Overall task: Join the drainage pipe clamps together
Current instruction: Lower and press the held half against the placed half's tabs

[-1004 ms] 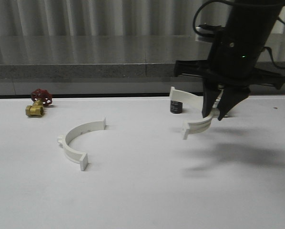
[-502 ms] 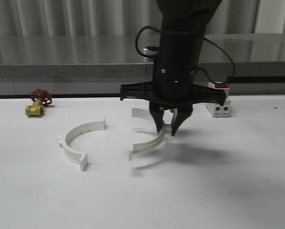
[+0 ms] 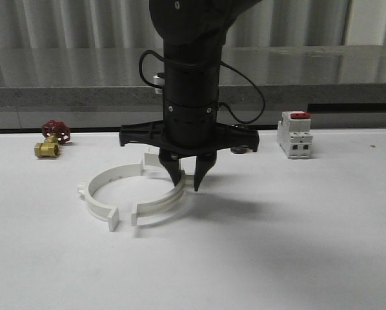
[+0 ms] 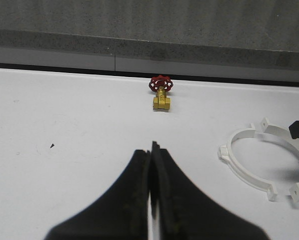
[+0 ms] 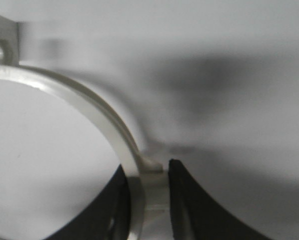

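One white drainage pipe clamp half (image 3: 97,187) lies flat on the white table, its open side toward the right. The other clamp half (image 3: 159,205) is pinched at its side tab by my right gripper (image 3: 188,186), which is shut on it. The two halves face each other as a near ring, with a small gap between the front flanges. In the right wrist view the held clamp half (image 5: 89,107) curves away from my right gripper (image 5: 147,175). My left gripper (image 4: 152,147) is shut on nothing, over bare table, with the clamp halves (image 4: 249,165) off to one side.
A brass valve with a red handwheel (image 3: 52,139) sits at the back left, also seen in the left wrist view as the valve (image 4: 161,95). A white breaker with a red top (image 3: 294,134) stands at the back right. A grey ledge (image 3: 83,97) bounds the table's far edge.
My right gripper has carried its clamp half leftward across the table, from the back right to just beside the lying half. The lying half has not moved.
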Action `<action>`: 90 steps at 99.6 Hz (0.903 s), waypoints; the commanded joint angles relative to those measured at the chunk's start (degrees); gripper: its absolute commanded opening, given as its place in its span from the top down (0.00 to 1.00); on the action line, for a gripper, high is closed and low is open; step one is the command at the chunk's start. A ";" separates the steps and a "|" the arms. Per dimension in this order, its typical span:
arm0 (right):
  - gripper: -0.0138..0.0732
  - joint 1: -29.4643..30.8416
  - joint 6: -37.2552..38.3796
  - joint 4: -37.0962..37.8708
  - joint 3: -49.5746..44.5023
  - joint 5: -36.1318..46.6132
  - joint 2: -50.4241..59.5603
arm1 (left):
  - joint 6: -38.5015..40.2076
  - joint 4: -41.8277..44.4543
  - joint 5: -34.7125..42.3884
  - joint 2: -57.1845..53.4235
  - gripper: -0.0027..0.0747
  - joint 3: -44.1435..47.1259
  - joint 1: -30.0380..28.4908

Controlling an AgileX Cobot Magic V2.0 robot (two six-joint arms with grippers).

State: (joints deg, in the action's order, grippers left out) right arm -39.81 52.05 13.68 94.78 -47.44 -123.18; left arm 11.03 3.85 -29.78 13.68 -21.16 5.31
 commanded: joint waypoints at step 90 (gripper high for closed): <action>0.75 -0.72 5.95 1.38 1.87 3.19 0.58 | -0.04 0.27 4.45 0.53 0.99 -1.48 -0.10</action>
State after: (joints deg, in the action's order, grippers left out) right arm -40.57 57.38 14.00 94.89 -45.92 -125.49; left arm 11.03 3.85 -29.78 13.68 -21.16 5.31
